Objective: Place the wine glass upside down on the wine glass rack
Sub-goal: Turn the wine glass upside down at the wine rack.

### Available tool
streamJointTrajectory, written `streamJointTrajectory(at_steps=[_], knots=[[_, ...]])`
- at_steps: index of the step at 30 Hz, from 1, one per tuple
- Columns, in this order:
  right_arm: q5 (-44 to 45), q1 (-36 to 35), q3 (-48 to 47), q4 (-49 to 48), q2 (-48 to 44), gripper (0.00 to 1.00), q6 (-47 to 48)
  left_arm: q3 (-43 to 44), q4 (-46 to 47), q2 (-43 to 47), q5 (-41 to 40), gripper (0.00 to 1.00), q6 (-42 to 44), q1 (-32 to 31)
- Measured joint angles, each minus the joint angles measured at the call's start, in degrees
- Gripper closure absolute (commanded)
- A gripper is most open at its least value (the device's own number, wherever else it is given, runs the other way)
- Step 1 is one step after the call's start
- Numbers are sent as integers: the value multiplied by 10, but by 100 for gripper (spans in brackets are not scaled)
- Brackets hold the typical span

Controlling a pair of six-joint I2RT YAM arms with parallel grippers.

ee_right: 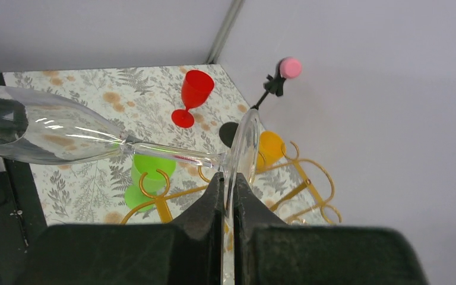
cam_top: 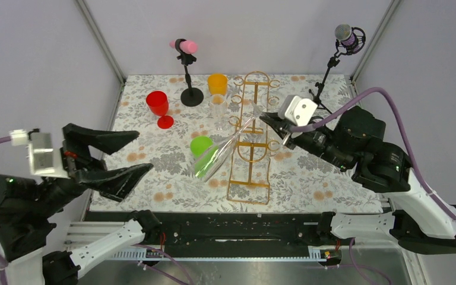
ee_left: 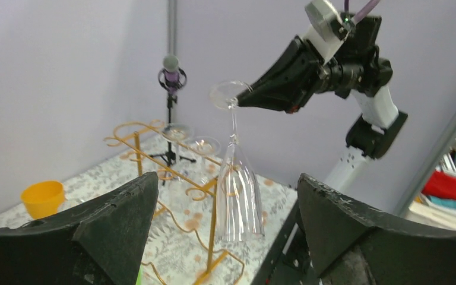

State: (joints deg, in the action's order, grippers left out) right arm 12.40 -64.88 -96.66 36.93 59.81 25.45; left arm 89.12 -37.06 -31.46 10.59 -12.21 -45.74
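My right gripper (cam_top: 271, 122) is shut on the foot of a clear wine glass (cam_top: 225, 151) and holds it upside down, bowl hanging low beside the gold wire wine glass rack (cam_top: 250, 155). In the right wrist view the jaws (ee_right: 228, 178) pinch the round foot edge-on, and the glass (ee_right: 53, 132) reaches left. In the left wrist view the glass (ee_left: 237, 190) hangs by a rack post (ee_left: 214, 219). My left gripper (cam_top: 136, 153) is open and empty at the table's left side.
A red goblet (cam_top: 158, 107), an orange cup (cam_top: 217, 83), a green cup (cam_top: 201, 145) and another clear glass (cam_top: 218, 110) stand near the rack. A pink-topped stand (cam_top: 188, 71) is at the back, a microphone stand (cam_top: 339, 53) at back right.
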Motion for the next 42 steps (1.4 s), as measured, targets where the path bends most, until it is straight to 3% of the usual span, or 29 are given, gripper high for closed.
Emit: streamJointTrajectory(at_steps=[7,13,26,36,42], knots=[[-114,-15,27,-66,0,100,85,-22,-6,-55,77,14,2,0],[-136,-76,26,-94,11,100,160,-42,-2,-84,113,15,-1,0],[-10,-211,34,-117,57,100,339,-104,57,-88,191,22,-50,0],[66,-245,31,-133,90,100,377,-138,94,-88,226,34,-70,0],[76,-253,32,-157,92,100,384,-157,109,-88,231,35,-73,0]])
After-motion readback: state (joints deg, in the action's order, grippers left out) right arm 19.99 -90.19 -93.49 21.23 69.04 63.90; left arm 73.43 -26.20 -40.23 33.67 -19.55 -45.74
